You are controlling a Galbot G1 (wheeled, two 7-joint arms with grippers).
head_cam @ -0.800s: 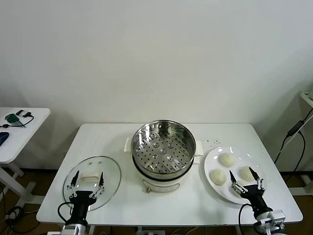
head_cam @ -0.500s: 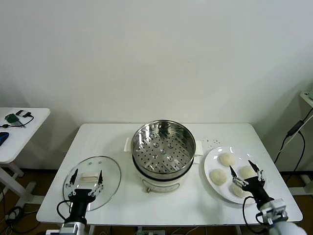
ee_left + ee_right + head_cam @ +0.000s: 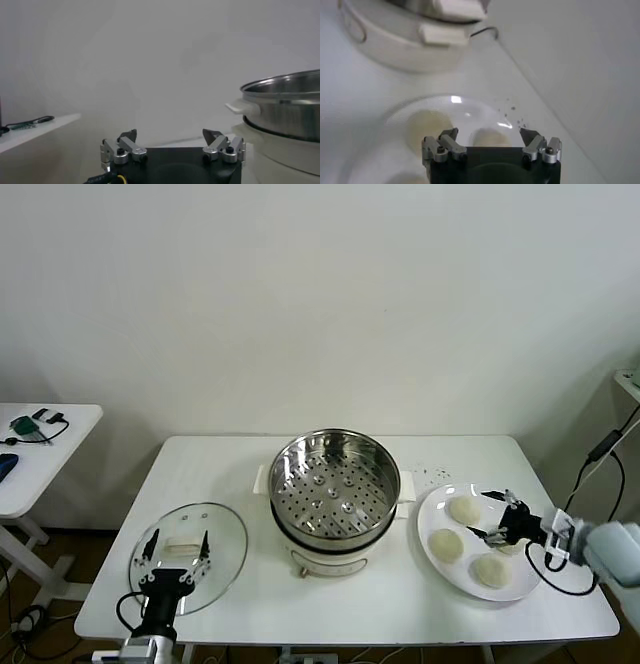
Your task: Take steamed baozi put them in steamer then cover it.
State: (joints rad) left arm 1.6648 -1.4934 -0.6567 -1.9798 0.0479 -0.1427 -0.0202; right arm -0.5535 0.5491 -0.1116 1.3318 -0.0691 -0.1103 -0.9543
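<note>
The steamer [image 3: 335, 484] stands empty mid-table, a shiny perforated basket on a white pot base. It also shows in the left wrist view [image 3: 286, 100]. The glass cover [image 3: 190, 552] lies flat at the front left. Three baozi [image 3: 463, 510], [image 3: 445, 544], [image 3: 490, 570] show on the white plate [image 3: 445, 576]; a fourth is mostly hidden behind my right gripper [image 3: 490, 515]. That gripper is open and reaches in from the right, low over the plate. In the right wrist view a baozi [image 3: 487, 137] sits just beyond the open gripper [image 3: 489, 134]. My left gripper [image 3: 178, 542] is open and empty at the cover's near edge.
The white table [image 3: 240, 474] ends close behind the steamer and just right of the plate. A side table [image 3: 40, 444] with small items stands at the far left. A black cable [image 3: 600, 454] hangs at the right. The steamer's base [image 3: 405, 40] lies left of the plate.
My right gripper has swung from the plate's near edge round to its right side and now points left over the baozi. The left gripper has barely moved.
</note>
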